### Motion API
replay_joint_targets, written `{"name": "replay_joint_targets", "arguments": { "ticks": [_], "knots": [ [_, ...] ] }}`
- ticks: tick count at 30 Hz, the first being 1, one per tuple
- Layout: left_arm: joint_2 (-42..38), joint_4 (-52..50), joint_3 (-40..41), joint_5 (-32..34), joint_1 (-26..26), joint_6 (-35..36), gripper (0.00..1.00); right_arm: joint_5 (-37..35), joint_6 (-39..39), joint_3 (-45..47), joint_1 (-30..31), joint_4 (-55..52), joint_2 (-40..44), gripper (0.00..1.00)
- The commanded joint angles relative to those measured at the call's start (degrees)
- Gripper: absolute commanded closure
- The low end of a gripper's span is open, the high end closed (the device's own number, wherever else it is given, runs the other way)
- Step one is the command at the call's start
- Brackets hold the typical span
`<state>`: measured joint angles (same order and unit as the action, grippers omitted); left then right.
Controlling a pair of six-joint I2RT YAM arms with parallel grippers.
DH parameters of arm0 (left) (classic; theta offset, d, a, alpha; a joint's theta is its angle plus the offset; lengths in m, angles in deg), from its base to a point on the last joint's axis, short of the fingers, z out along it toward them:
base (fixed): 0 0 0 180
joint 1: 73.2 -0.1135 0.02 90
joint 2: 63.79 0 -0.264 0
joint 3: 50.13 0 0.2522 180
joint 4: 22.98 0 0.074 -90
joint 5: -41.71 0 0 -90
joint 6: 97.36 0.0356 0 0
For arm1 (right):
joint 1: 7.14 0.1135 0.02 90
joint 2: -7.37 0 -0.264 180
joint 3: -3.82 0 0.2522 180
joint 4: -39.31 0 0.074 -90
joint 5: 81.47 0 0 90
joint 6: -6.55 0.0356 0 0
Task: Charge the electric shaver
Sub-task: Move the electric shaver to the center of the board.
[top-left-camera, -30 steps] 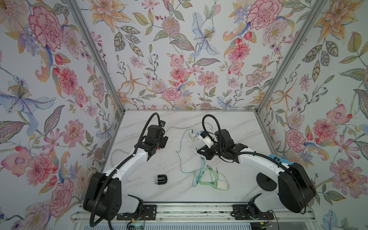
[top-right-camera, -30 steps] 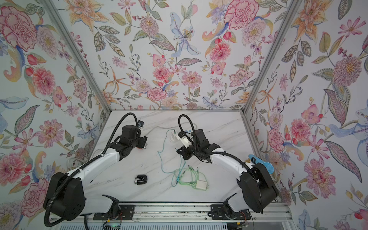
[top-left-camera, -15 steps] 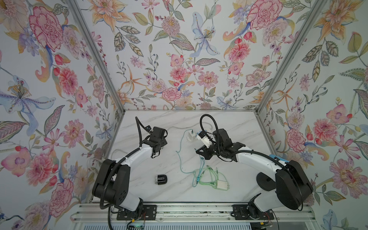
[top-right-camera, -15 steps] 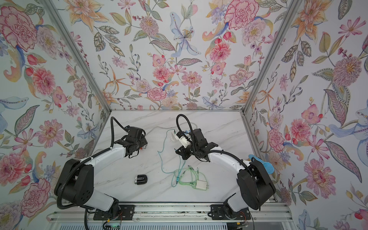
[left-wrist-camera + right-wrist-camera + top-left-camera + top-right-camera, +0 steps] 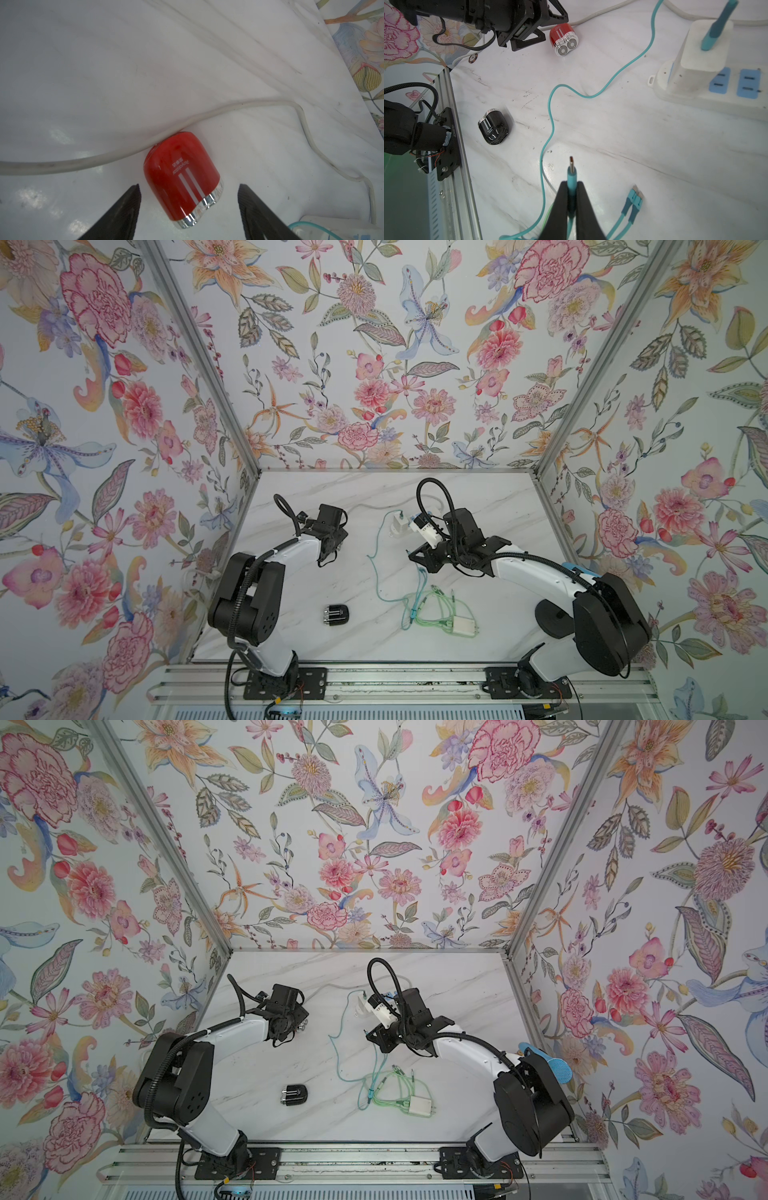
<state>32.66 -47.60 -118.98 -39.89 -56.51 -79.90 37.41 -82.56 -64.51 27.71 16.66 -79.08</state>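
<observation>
The left arm [image 5: 291,551] is sitting more folded at the elbow than a second ago, and the left claw [image 5: 188,187] is hanging wide open and empty. One jaw is either side of the red shaver [image 5: 180,176], which is lying on the desk [image 5: 104,62] against a white cord [image 5: 83,162], seemingly lining up a grasp. The right claw [image 5: 572,185] is pinching the plug [image 5: 571,172] of the teal cable [image 5: 550,116], tip jutting forward, apparently keeping it ready for the shaver's port.

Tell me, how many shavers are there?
2. The red shaver lies just ahead of the open left gripper; the black shaver lies alone near the table's front edge. I see no others.
</observation>
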Motion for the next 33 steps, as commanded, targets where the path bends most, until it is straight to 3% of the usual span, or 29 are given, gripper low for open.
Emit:
{"name": "replay_joint_targets", "arguments": {
  "ticks": [1, 11, 17, 21, 26, 33],
  "knots": [
    [2.4, 1.4, -2.1, -1.8, -0.9, -2.0, 0.22, 0.2, -1.0, -2.2, 0.0, -0.8, -1.8, 0.90],
    [8.0, 2.3, -4.8, -3.7, -1.8, -1.2, 0.24, 1.1, -1.2, -3.8, -0.1, -0.6, -4.2, 0.90],
    [9.7, 3.9, -5.3, -5.8, -2.4, 4.1, 0.33, 1.2, -1.0, -4.0, -0.5, -0.8, -4.7, 0.90],
    [11.2, 2.8, -8.1, -8.7, -2.7, 14.4, 0.38, 1.0, -0.8, -3.8, -0.5, -0.8, -4.4, 0.90],
    [13.0, -6.3, -12.2, -9.4, -2.6, 30.9, 0.39, 0.2, -0.2, -2.7, -0.5, -0.9, -3.0, 0.90],
    [7.4, -12.5, -9.6, -9.2, -0.7, 47.9, 0.38, -1.8, 1.0, -0.6, -0.1, -1.3, 0.0, 0.90]
  ]
}}
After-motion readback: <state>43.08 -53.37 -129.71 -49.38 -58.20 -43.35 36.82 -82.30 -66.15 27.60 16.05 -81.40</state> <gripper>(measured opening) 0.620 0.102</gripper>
